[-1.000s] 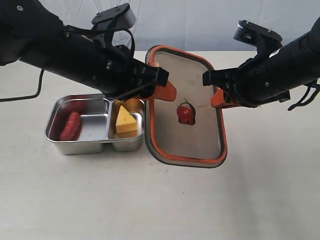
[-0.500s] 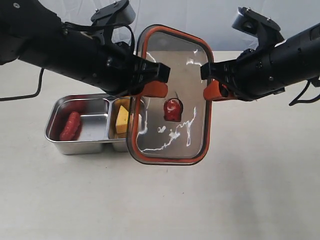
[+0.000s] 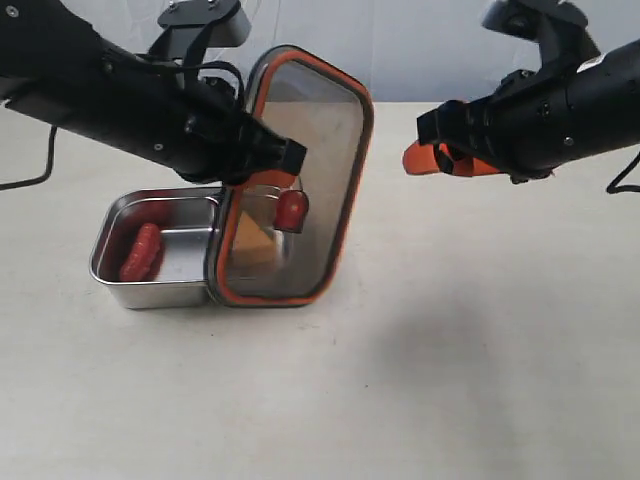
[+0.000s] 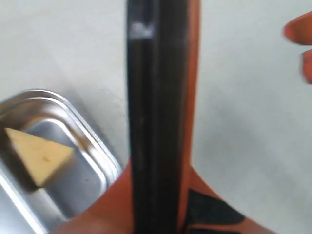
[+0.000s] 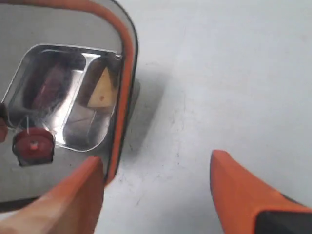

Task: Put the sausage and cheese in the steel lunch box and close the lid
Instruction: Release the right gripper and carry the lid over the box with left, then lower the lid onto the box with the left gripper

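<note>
The left gripper [image 4: 158,209] is clamped on a long edge of the lid [image 3: 320,130], with an orange finger [image 4: 105,212] pressed against each face. It holds the lid steeply tilted, almost on edge, over the right end of the box [image 3: 150,296]. The lid's low end hangs at the box's near right corner; whether it touches the rim I cannot tell. An orange seal runs round the lid, and the valve [image 3: 291,210] sits at its middle. The right gripper [image 5: 156,190] has its jaws spread wide with nothing between them. It hovers above the table [image 3: 450,360], well right of the lid and apart from it. The box stands on the left of the table. The sausage [image 3: 140,250] lies in its left compartment, in plain sight. The cheese [image 4: 39,156] rests in the right compartment. From the exterior view it shows only dimly through the dark lid.
</note>
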Available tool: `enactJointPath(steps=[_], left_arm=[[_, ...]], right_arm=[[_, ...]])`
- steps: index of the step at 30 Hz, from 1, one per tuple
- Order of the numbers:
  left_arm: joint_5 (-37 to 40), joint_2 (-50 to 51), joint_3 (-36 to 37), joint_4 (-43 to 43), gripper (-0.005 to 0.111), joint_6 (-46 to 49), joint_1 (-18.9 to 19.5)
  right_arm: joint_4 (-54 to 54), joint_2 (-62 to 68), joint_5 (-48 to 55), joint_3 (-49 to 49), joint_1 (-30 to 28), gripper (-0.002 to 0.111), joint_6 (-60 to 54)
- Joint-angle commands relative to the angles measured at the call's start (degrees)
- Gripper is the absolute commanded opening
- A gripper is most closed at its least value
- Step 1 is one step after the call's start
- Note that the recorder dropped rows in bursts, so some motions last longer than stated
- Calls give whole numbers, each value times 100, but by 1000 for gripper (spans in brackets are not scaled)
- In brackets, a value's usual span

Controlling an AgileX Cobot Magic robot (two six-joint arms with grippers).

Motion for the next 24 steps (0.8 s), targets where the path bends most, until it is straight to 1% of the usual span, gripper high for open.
enactJointPath(steps=[1,3,4,6,8,10,12,15,16,19,21,24], left_arm=[[-233,-221,-5,1171,0,-91,332],[-320,-323,-5,1919,0,-91,401],[-424,-427,-5,2701,0,-91,403],[-521,-532,-5,3636,0,-91,403],[-532,-554,-5,4186,0,-91,403],[-532,-554,-5,4518,0,-91,403],[-511,-506,10,5134,0,-91,367],[-363,-408,10,5598,0,-91,134],[-282,-356,10,5744,0,-91,4],[122,-153,10,6577,0,-156,-441],[319,-22,10,7072,0,-461,-597],[545,174,10,7829,0,-1019,-725]], right_arm=[[-382,-439,-80,3,-239,61,137],[-591,-588,-80,3,-341,61,258],[-783,-684,-80,3,-428,61,383],[-919,-752,-68,3,-501,61,496],[-965,-752,-68,3,-501,61,507],[-966,-752,-54,3,-501,61,504],[-966,-752,-29,3,-501,61,504],[-966,-752,91,3,-501,61,504],[-981,-752,132,3,-501,61,504],[-1075,-752,264,3,-501,61,504],[-1113,-752,327,3,-501,61,509],[-1135,-752,429,3,-501,61,509]])
